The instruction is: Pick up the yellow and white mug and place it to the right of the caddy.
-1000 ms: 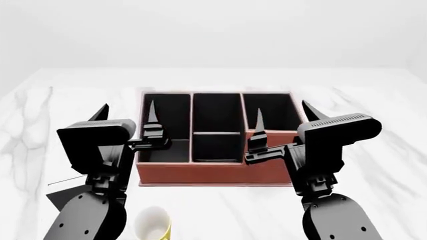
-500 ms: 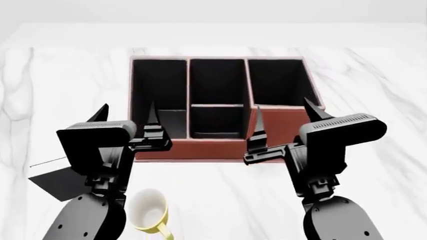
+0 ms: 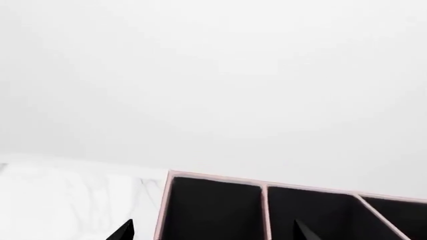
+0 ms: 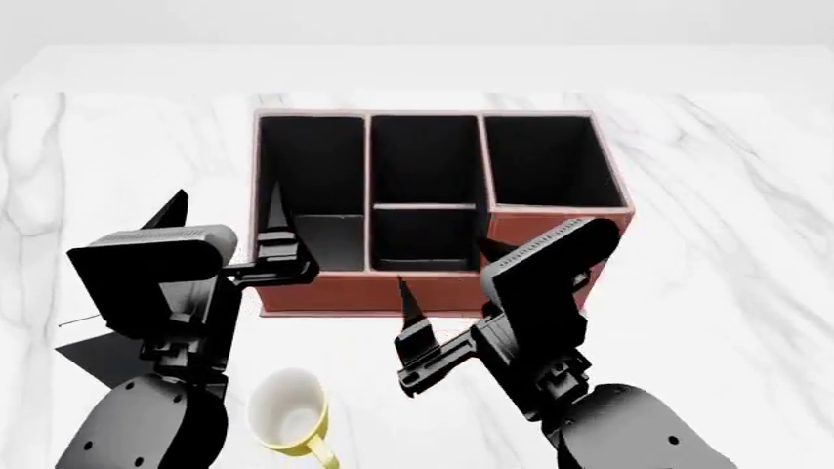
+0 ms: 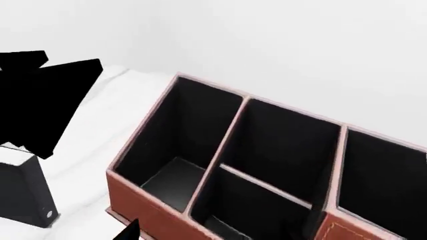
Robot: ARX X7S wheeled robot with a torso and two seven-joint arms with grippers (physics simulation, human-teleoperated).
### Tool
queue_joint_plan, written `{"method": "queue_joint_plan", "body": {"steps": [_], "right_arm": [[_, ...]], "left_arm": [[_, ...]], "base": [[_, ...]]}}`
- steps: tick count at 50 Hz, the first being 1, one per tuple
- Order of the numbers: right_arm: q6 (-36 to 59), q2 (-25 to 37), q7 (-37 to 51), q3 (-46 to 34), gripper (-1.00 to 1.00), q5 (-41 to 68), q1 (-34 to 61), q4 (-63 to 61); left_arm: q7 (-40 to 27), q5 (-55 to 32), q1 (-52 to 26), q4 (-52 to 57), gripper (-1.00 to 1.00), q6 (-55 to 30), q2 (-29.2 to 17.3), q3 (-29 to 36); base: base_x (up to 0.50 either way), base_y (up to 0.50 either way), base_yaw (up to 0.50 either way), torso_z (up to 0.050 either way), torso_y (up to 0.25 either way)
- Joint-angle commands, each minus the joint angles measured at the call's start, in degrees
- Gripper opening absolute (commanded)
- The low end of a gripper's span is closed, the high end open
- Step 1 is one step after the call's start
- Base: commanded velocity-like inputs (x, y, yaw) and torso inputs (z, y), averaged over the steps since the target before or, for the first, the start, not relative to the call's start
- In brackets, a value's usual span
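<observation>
The yellow and white mug [image 4: 289, 415] stands upright on the marble table, in front of the caddy's left end and between my two arms. The reddish-brown caddy [image 4: 342, 292] with black compartments fills the middle of the head view. My left gripper [image 4: 225, 217] hangs open over the caddy's front left corner, and the left wrist view shows one spread fingertip [image 3: 123, 231] over the caddy [image 3: 213, 176] and the other left of it. My right gripper [image 4: 450, 278] is open and turned sideways at the caddy's front wall, above and right of the mug. One right fingertip [image 5: 131, 233] shows by the caddy [image 5: 143, 202].
A small upright black box [image 4: 111, 354] stands left of the mug, partly behind my left arm, and shows again as the black box [image 5: 23, 192] in the right wrist view. White marble table [image 4: 729, 293] stretches right of the caddy. The left arm [image 5: 40, 95] shows black in the right wrist view.
The head view tilted down. My right arm swung left and down to the caddy's front, turning its gripper sideways. My left gripper shifted slightly left. The mug stayed put.
</observation>
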Motion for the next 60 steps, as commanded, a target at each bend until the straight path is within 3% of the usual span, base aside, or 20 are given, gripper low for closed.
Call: {"method": "queue_joint_plan", "body": {"steps": [1,15,60], "right_arm": [[10.3,-0.7,-3.4,-2.4,1.00,5.4,1.2,-1.1],[15.7,-0.9,-4.0,-4.2,1.00,8.6,-2.2,-1.5],[6.7,-1.1,-6.3,-13.7,1.00,10.1,-6.7,6.3]], "left_arm": [[-0.7,-0.3,-0.4,0.3,1.00,-0.4,-0.7,-0.2],[-1.5,-0.2,-0.8,0.6,1.00,-1.1,-1.4,0.2],[-2.7,-1.2,-0.8,0.8,1.00,-1.0,-2.5,0.8]], "base": [[0.00,0.00,0.00,0.000,0.000],[0.00,0.00,0.00,0.000,0.000],[0.00,0.00,0.00,0.000,0.000]]}}
